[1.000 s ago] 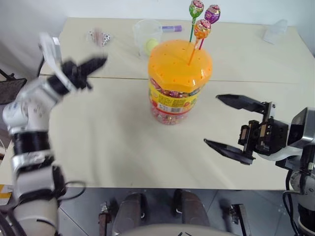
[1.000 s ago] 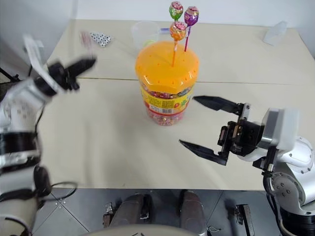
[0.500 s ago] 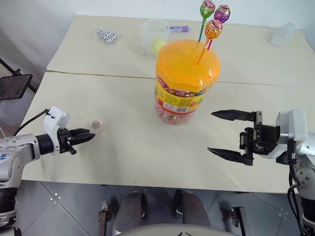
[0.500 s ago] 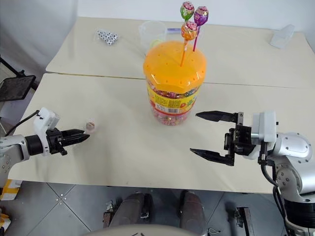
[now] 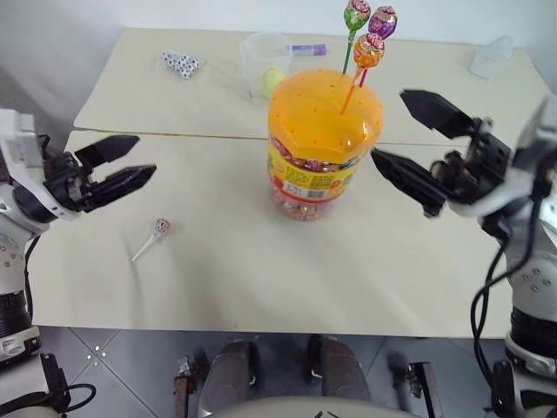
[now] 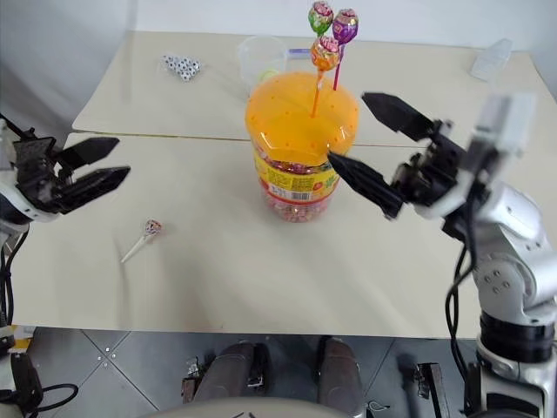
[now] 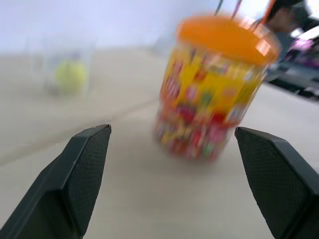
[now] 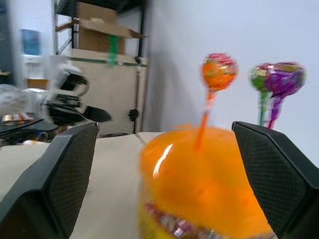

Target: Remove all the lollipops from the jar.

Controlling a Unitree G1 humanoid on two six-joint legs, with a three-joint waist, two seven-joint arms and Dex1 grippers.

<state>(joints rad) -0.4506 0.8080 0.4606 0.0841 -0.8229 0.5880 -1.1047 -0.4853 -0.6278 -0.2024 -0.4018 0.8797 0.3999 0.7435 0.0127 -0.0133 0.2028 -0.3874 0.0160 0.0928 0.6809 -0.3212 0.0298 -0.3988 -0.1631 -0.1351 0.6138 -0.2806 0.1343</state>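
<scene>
A: Where's the jar?

B: Jar sits centre-frame on the table, orange lid up, label facing cam. Three lollipops stand out of the lid at top centre: green one, purple one, orange one on an orange stick. A fourth lollipop, pinkish, lies flat on the table at lower left, white stick pointing down-left, well apart from the jar.

A: L arm?

B: Left gripper at far left edge, mid-height, raised above the table, fingers pointing right toward the jar, roughly level. Jaws spread wide, nothing between them. It's up-left of the loose lollipop, not touching it.

A: R arm?

B: Right gripper in upper right, forearm coming in from the right edge, fingers aimed left at the jar's upper part. Jaws wide apart, empty. Lower finger tip sits just beside the jar's right shoulder; can't tell if it touches. Upper finger is beside the sticks, apart from them.

A: Other stuff?

B: Clear cup w/ a yellow ball behind the jar, dice at upper left, a small clear piece at upper right.
</scene>
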